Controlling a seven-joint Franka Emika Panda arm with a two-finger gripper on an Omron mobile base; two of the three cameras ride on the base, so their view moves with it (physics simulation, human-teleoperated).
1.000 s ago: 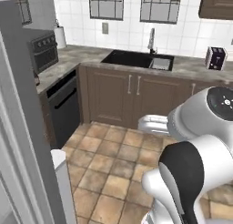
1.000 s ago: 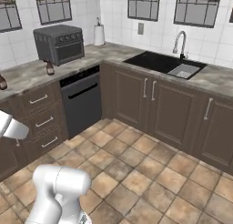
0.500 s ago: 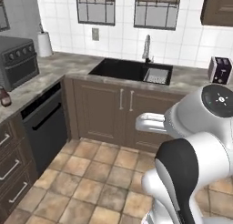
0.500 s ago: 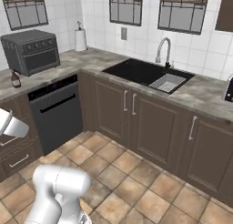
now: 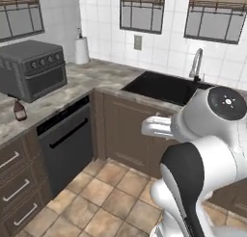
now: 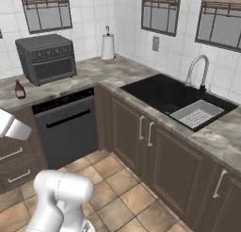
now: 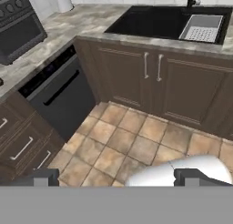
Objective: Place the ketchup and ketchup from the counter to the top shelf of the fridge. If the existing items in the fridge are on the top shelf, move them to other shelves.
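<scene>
Left base view: one ketchup bottle (image 5: 20,111) upright on the worktop (image 5: 72,94), just in front of the black countertop oven (image 5: 34,70), above the dark drawers (image 5: 17,188); paper towel roll (image 5: 82,49) further back, sink (image 5: 166,86) with faucet (image 5: 197,65) at the corner run; white arm (image 5: 202,149) low right. Right base view: same bottle (image 6: 19,90) left of the oven (image 6: 47,58), standing free on the worktop (image 6: 108,70); dishwasher (image 6: 66,127) below, sink (image 6: 176,96) holding a grey strainer tray (image 6: 196,113). Hand view: jaws (image 7: 116,177) spread wide, nothing between them, pointed down at the tiled floor (image 7: 123,145) before the cabinets (image 7: 152,82); fingertips (image 7: 41,176) apart at the bottom.
</scene>
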